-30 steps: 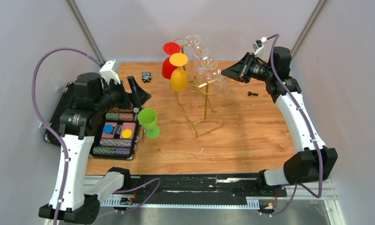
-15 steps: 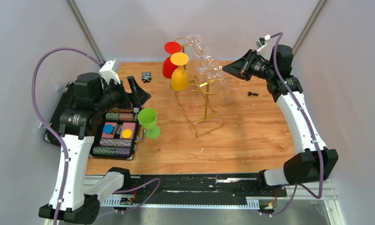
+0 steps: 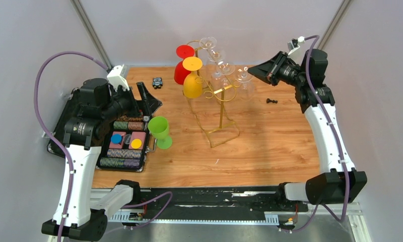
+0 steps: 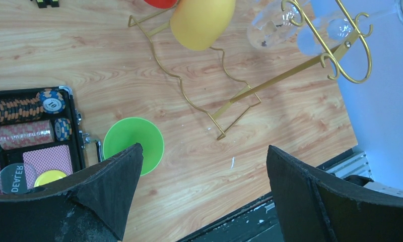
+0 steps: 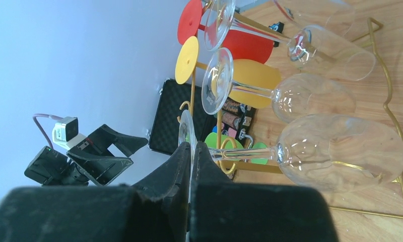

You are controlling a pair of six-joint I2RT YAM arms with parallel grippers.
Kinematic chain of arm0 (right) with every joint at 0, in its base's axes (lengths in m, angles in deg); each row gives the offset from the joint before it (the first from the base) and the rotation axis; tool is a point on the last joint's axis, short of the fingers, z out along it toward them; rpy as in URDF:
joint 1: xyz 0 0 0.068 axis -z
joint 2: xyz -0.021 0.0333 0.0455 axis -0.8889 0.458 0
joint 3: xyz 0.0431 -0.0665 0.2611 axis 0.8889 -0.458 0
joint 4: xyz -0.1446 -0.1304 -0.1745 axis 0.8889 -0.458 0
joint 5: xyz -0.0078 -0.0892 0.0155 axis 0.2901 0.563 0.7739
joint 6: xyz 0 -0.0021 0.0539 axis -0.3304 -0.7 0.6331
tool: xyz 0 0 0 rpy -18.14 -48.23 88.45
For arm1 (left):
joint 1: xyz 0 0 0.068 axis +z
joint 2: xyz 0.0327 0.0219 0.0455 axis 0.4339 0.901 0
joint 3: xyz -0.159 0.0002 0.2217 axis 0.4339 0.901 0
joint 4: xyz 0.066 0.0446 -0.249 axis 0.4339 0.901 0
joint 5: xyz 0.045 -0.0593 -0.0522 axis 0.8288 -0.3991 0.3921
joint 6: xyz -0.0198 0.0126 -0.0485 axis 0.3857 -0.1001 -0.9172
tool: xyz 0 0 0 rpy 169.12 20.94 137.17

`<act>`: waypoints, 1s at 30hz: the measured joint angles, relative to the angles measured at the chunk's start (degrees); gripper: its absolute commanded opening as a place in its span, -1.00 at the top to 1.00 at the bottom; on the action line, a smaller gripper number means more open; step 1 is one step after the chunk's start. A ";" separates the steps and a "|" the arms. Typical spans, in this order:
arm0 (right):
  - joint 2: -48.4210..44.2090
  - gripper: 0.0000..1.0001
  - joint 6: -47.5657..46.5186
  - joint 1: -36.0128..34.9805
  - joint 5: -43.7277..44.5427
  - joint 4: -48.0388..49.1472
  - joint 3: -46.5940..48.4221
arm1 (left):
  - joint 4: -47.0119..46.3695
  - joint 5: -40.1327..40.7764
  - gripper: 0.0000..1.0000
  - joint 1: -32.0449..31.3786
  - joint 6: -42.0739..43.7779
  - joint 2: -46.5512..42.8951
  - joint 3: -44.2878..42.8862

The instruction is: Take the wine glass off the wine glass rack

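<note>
a wooden bench is sitting between pale walls; right fingers are pinching the wine glass, left fingers gaping apart.

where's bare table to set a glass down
Widest bare table lies right of the rack, nearer than the black piece. Another strip runs along the front edge. The left is crowded: case and green cup.

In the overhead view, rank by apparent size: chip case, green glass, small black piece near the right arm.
1. chip case, though the left arm hides part
2. green glass
3. small black piece, far smallest
</note>
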 measured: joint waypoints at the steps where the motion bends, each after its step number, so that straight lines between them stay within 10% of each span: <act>1: -0.37 1.00 0.02 0.31 0.04 0.26 -0.26 | 0.00 0.11 -1.00 0.00 0.00 0.00 0.00; 30: -21.07 1.00 -12.26 1.36 -6.43 -11.30 -10.73 | 3.21 -4.09 -1.00 0.00 -1.51 -3.23 -0.59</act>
